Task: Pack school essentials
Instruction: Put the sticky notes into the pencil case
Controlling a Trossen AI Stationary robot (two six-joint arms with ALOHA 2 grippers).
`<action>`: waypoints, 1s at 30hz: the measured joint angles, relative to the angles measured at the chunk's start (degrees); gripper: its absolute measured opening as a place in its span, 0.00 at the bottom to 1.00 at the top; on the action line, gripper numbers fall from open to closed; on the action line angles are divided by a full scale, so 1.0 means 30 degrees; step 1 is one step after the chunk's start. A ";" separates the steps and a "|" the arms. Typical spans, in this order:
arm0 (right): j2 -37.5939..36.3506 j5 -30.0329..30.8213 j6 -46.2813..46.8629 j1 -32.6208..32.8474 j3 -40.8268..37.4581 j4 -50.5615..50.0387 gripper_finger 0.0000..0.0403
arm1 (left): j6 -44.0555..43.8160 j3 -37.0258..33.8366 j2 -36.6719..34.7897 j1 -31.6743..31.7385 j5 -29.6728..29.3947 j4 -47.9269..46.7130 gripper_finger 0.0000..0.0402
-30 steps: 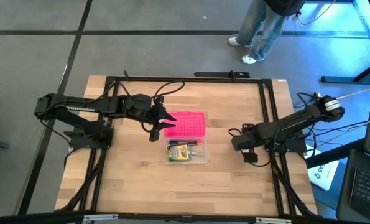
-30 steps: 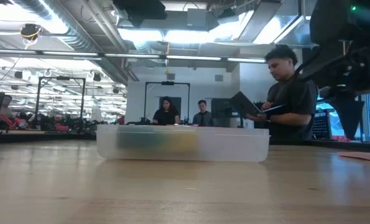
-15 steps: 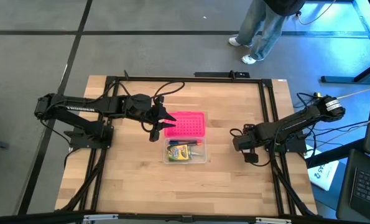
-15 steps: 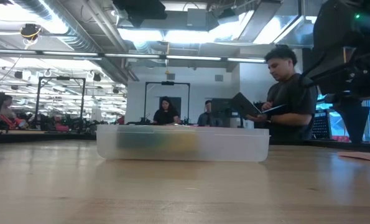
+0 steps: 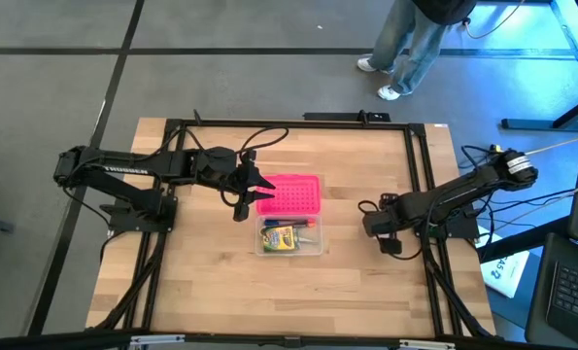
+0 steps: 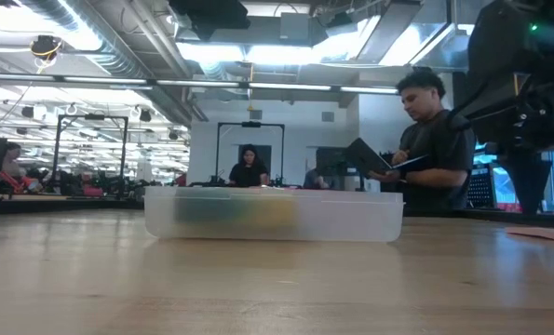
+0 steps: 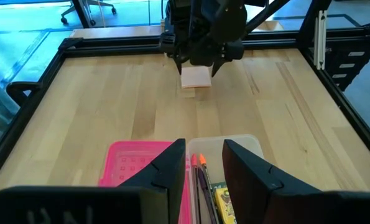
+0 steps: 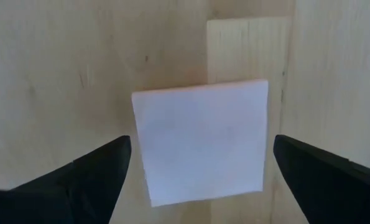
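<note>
The pale pink square pad (image 8: 200,140) lies flat on the bare wood near the table's right side. My right gripper (image 8: 202,152) hangs straight above it, pointing down, open wide, one finger on either side of the pad and clear of it. The left wrist view shows the pad (image 7: 196,77) under that gripper. The clear plastic box (image 5: 289,236) at the table's middle holds the yellow-green crayon box (image 5: 283,236) and several pencils (image 7: 200,177). My left gripper (image 5: 254,191) hovers over the pink dotted lid's (image 5: 290,194) left end, fingers a little apart, with nothing between them.
The pink lid lies flat just behind the clear box. A black frame (image 5: 420,175) runs along the table's edges. In the low view a person (image 6: 430,149) stands beyond the far edge, and others sit farther back. Bare wood lies in front of the box.
</note>
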 joint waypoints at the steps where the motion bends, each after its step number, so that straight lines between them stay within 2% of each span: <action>1: 0.0084 -0.0034 -0.0009 0.0000 0.0000 0.0163 0.98 | 0.0000 0.0000 0.0000 0.0006 0.0000 0.0000 0.25; 18: 0.1527 -0.0034 0.0036 0.0000 0.0000 0.0937 0.98 | 0.0000 0.0000 0.0000 0.0000 0.0000 0.0000 0.25; 30: 0.1656 -0.0207 -0.0074 0.0000 -0.0007 0.1736 0.98 | 0.0000 0.0000 0.0000 0.0004 -0.0003 0.0000 0.25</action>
